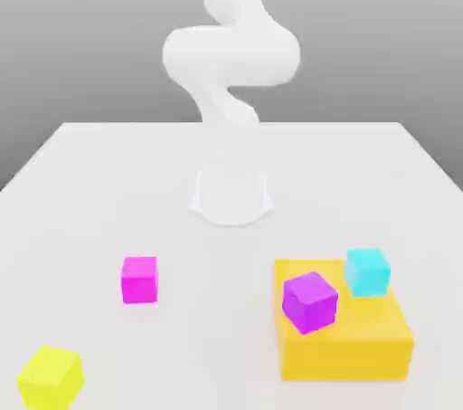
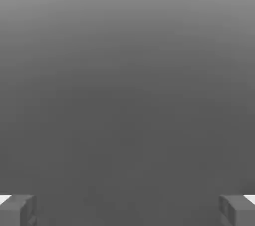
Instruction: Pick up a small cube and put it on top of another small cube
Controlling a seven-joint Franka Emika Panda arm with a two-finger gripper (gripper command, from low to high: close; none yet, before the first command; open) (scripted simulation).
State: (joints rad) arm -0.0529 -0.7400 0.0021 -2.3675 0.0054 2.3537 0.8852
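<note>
on the exterior view's far left, near the front edge of the white table (image 1: 90,182), a yellow cube (image 1: 50,377) sits tilted a little, alone and well apart from the rest. further toward the middle and a bit farther back rests the small cube (image 1: 139,279), bright magenta-pink, flat on the table with bare surface all around it, touching nothing. behind it, at the centre of the table, the white arm (image 1: 231,60) rises from its round base (image 1: 231,195), bends over in a thick loop and runs up out of the top of the picture. to the exterior view's right lies a wide, low orange-yellow block (image 1: 344,349), much larger than the cubes. a violet-purple cube (image 1: 309,301) stands on top of this block near its left part, turned at an angle, and a cyan cube (image 1: 367,271) sits at the block's back right corner; whether it rests on the block or just behind it cannot be told. in the hand view the gripper (image 2: 127,210) faces a plain grey background, its two grey fingertips (image 2: 17,210) standing far apart at the opposite edges, spread wide with nothing between them.
</note>
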